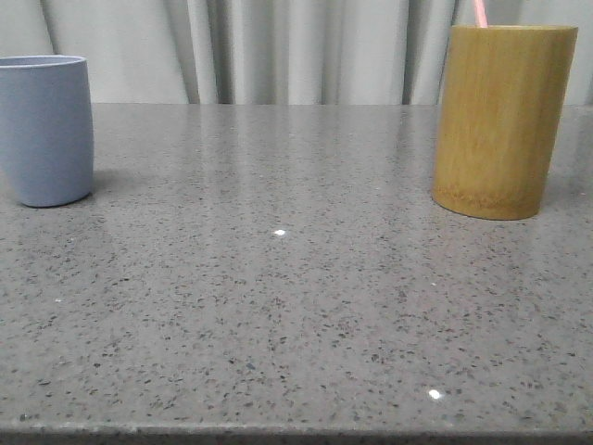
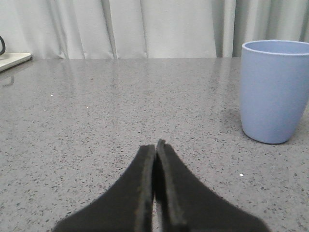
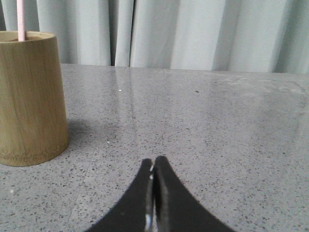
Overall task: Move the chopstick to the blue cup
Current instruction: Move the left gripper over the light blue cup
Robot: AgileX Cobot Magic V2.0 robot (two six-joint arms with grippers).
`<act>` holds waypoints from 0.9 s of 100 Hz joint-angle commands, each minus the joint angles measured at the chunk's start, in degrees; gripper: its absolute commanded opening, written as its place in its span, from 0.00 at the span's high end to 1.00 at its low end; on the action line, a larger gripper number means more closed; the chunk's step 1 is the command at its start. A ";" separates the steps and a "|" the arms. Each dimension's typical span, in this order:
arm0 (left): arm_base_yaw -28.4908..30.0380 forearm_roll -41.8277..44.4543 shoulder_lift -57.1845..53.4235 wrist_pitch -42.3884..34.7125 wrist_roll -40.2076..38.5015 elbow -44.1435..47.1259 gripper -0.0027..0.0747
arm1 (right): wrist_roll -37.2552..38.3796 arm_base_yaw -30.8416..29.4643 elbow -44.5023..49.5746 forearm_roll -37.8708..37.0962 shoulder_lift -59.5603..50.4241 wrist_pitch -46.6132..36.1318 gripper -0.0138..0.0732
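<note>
Two cups, one chopstick

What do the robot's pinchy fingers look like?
Both the left gripper and the right gripper have two plain black fingers, wide at the base and curving to thin tips, like a beak. Their inner edges look plain and black. No cables, markings or arm parts show.
</note>
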 commanded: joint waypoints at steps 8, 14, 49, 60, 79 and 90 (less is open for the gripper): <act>0.17 0.01 -2.00 -4.61 -0.67 0.55 0.99 | -0.14 -0.36 0.08 -0.10 -1.26 -4.69 0.92; 0.17 0.01 -2.00 -4.61 -0.67 0.55 0.99 | -0.14 -0.36 0.08 -0.10 -1.26 -4.69 0.92; 0.17 0.01 -2.00 -4.95 -0.67 0.55 0.99 | -0.14 -0.36 0.08 -0.10 -1.26 -4.69 0.92; 0.17 0.01 -2.00 -5.08 -0.67 0.55 0.99 | -0.14 -0.36 0.08 -0.10 -1.26 -4.80 0.92; 0.17 0.01 -2.00 -6.91 -0.67 0.55 0.99 | -0.14 -0.36 0.08 -0.10 -1.26 -5.55 0.92; 0.17 -0.28 -2.00 -7.91 -0.67 0.18 0.99 | 0.09 -0.36 -0.03 0.52 -1.26 -6.96 0.92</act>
